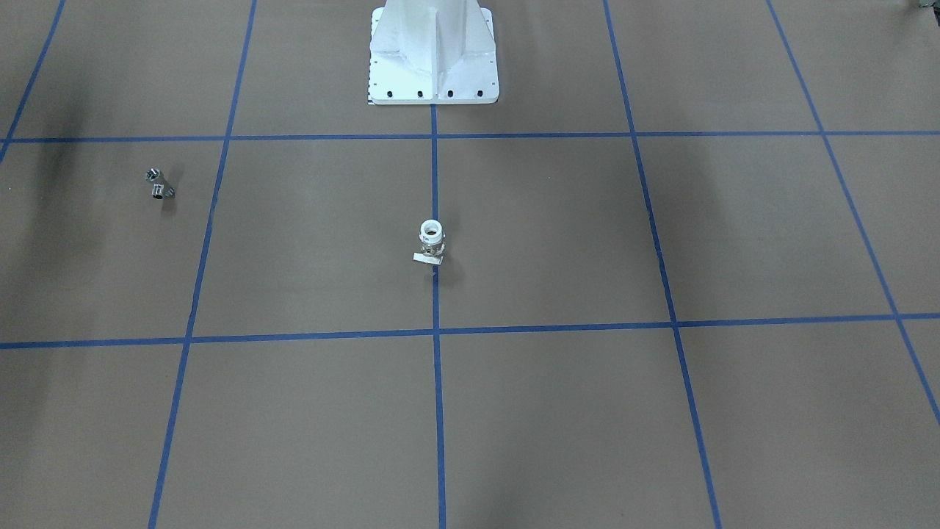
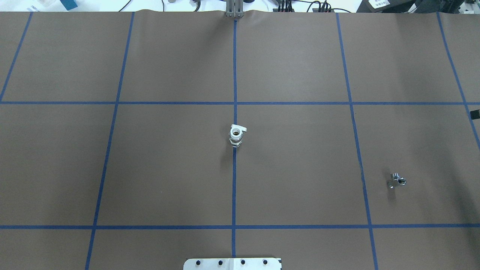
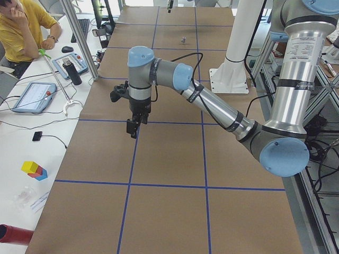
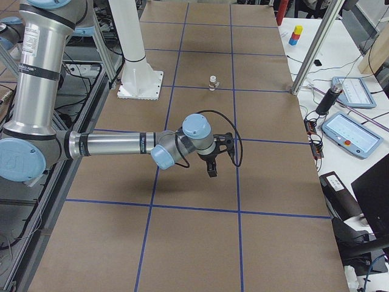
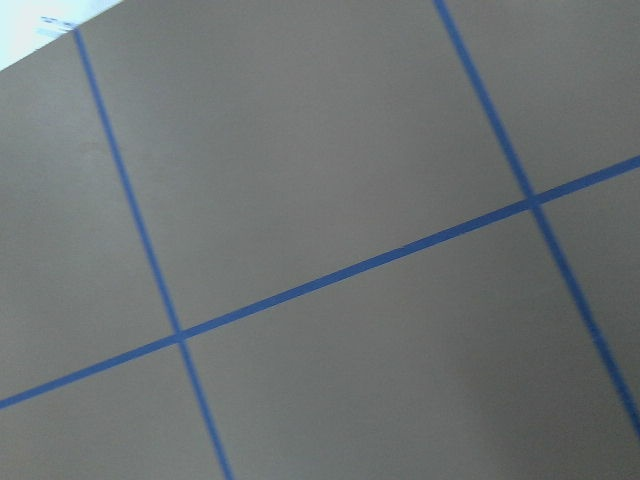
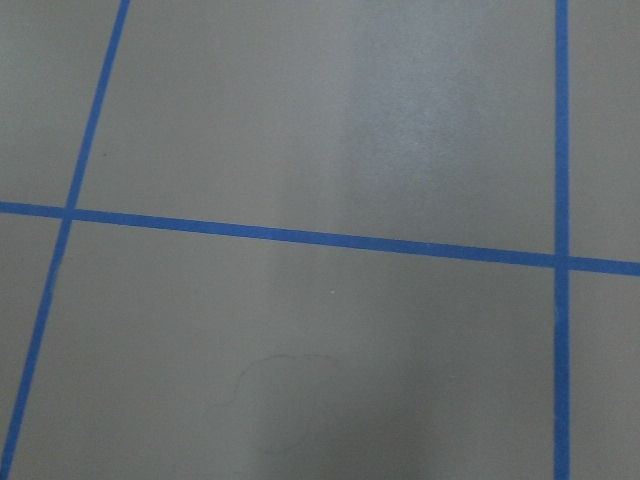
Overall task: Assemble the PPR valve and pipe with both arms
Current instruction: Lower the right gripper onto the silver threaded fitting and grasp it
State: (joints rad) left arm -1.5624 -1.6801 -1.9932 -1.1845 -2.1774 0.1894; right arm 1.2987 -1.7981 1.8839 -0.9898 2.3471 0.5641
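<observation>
The PPR valve (image 2: 236,136) stands upright on the centre blue line, white end up and flat tab handle at its far side; it also shows in the front view (image 1: 431,242) and the right side view (image 4: 213,82). The pipe (image 2: 396,181), a small shiny metal fitting, lies on the robot's right (image 1: 158,184); it is the far speck in the left side view (image 3: 183,39). My left gripper (image 3: 131,128) hangs above the table's left end. My right gripper (image 4: 211,169) hangs above the right end. Both are open. Both wrist views show only paper.
The table is covered in brown paper with a blue tape grid (image 2: 234,102). The white pedestal base (image 1: 433,55) stands at the robot's side. A small black part (image 2: 475,114) shows at the overhead view's right edge. Operator desks with tablets (image 3: 33,96) flank the far side.
</observation>
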